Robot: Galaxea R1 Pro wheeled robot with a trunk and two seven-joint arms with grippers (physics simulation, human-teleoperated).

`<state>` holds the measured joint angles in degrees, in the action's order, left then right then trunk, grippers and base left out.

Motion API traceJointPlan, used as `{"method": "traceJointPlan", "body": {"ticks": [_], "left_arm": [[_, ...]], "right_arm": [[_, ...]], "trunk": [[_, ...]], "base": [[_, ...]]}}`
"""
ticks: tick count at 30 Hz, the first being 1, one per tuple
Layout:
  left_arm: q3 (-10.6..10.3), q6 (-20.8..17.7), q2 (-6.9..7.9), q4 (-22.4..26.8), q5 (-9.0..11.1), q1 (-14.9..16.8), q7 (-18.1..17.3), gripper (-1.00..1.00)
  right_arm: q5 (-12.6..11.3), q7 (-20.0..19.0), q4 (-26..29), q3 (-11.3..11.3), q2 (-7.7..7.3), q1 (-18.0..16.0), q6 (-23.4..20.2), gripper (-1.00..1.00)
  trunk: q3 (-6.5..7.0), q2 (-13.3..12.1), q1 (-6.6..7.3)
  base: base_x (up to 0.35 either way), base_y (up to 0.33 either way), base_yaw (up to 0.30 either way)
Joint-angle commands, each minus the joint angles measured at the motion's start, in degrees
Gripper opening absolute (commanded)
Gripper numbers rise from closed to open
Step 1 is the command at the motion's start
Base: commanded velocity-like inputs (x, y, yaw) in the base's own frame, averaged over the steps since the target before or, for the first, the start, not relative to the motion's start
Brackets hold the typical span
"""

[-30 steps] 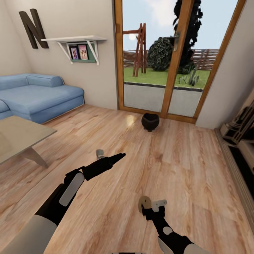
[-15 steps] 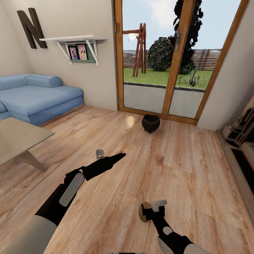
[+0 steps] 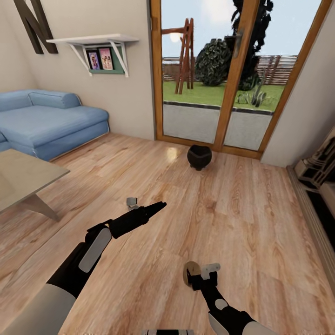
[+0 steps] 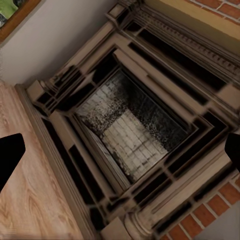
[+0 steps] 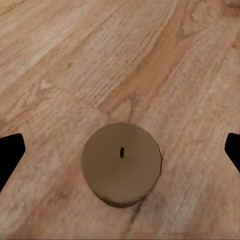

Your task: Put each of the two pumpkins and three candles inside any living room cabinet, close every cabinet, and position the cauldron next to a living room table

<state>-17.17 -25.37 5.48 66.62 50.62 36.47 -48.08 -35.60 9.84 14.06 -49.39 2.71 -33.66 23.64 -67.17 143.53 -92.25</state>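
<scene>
Fingertips of the right gripper (image 5: 120, 150) stand wide apart at the two edges of the right wrist view, with a candle (image 5: 121, 170) upright on the wooden floor (image 3: 242, 223) between and beyond them, untouched, its dark wick pointing at the camera; from the head view the same candle (image 3: 190, 273) sits on the boards just beside the right gripper (image 3: 204, 274), near the bottom of the scene. Left gripper (image 4: 120, 150) fingertips likewise show as two dark tips far apart at the edges of the left wrist view, holding nothing and aimed at an ornate carved fireplace (image 4: 135, 125) with a brick-lined hearth and red brick around its frame. Seen from the head, the left gripper (image 3: 156, 207) reaches forward over bare floor, its dark arm stretched out from the lower left. A black cauldron (image 3: 199, 156) stands on the floor close to the glazed wooden patio doors (image 3: 218, 74), well apart from both grippers. At the left edge, the pale-topped coffee table (image 3: 28, 174) with a slanted grey leg sits near a blue sofa (image 3: 51, 121), well apart from the cauldron. A white wall shelf (image 3: 93, 44) with framed pictures hangs above the sofa, beside a large dark letter N (image 3: 35, 23), and garden greenery shows through the glass
</scene>
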Motion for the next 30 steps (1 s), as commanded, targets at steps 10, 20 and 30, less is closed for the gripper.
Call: {"method": "traceJointPlan", "body": {"ticks": [10,20,30], "left_arm": [[0.02,-0.03,-0.03,-0.05,-0.07,0.00,0.09,1.00],[-0.05,-0.03,-0.20,-0.44,-0.25,0.00,0.34,1.00],[-0.06,-0.03,-0.29,-0.52,-0.34,0.00,0.38,1.00]], "right_arm": [[0.00,0.00,0.00,0.00,0.00,0.00,0.00,1.00],[0.20,0.00,0.00,-0.08,-0.04,0.00,0.20,1.00],[0.27,0.00,-0.01,0.03,-0.16,0.00,0.67,1.00]], "trunk": [[-2.22,0.14,-0.25],[-4.44,0.27,-0.51],[-6.65,0.41,-0.77]], "base": [[0.000,0.000,0.000],[0.000,0.000,0.000],[0.000,0.000,0.000]]}}
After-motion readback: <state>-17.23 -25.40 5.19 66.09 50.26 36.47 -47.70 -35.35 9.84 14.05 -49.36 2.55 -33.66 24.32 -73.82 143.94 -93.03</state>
